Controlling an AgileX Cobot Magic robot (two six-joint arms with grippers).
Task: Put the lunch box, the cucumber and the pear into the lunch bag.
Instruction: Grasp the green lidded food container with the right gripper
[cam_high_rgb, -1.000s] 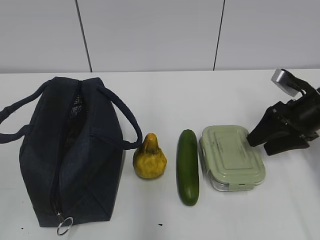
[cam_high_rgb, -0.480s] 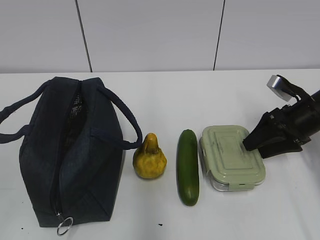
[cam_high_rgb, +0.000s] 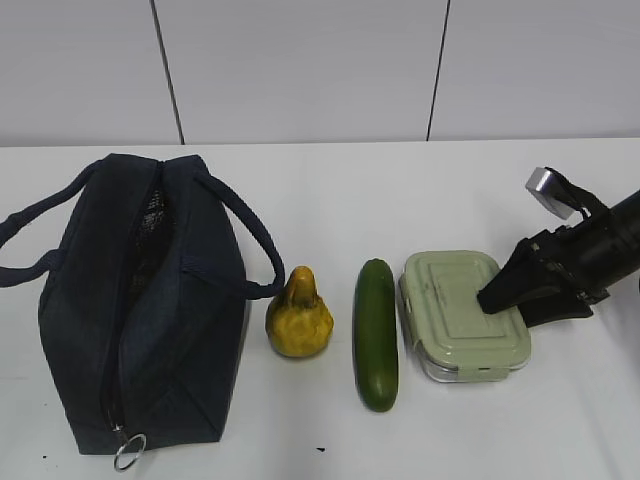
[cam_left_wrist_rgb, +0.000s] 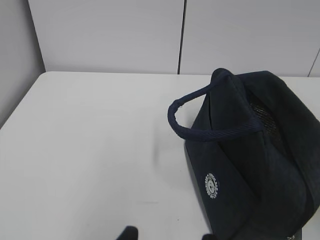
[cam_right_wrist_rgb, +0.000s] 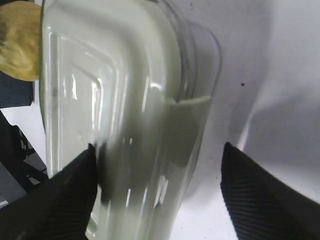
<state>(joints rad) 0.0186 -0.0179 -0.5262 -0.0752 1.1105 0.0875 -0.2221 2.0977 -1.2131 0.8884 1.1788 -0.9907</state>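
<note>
Now lower and further over the lunch box (cam_high_rgb: 463, 313) than a second ago: right gripper (cam_right_wrist_rgb: 159, 195), fingers spread wide, one over the lid, the other off the box's edge above the table (cam_high_rgb: 330, 190). Just left of the box, cucumber (cam_high_rgb: 375, 333); further left, pear (cam_high_rgb: 299, 314), then lunch bag (cam_high_rgb: 140, 300), zipper open. Barely visible, left gripper (cam_left_wrist_rgb: 167, 234), fingertips apart.

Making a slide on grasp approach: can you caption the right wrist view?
Open end effector straddling the right edge of the lunch box, with the pear behind.
</note>
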